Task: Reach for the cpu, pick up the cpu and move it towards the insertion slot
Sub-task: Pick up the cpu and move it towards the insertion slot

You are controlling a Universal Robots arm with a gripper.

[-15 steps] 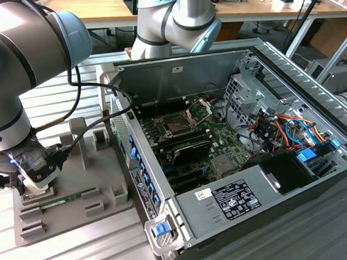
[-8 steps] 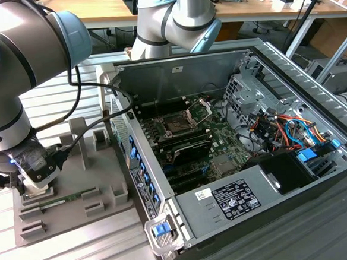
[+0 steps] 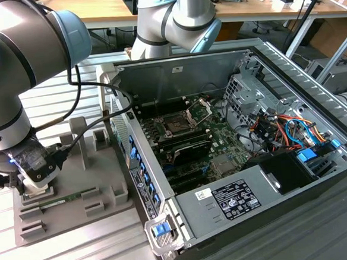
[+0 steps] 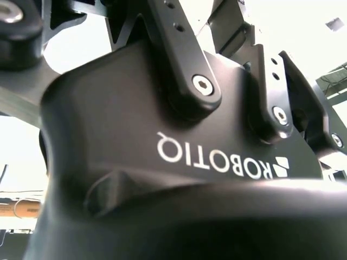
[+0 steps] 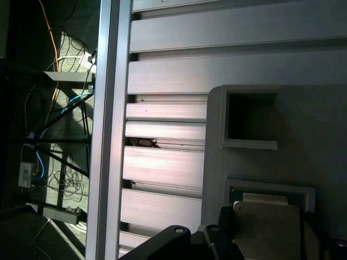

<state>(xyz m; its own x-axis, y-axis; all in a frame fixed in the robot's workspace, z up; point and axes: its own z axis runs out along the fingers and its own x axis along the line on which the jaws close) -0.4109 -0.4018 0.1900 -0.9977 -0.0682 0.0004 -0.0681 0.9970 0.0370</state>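
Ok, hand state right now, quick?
hand: cannot be told whether open or closed; it is right at the cpu in the grey tray.

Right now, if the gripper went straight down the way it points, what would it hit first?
Most likely the cpu, lying in a recess of the grey tray right under the gripper; how far apart they are is unclear.

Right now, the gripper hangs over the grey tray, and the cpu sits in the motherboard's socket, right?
Not quite: the cpu lies in a recess of the grey tray, as the first wrist view shows. The gripper does hang over that tray.
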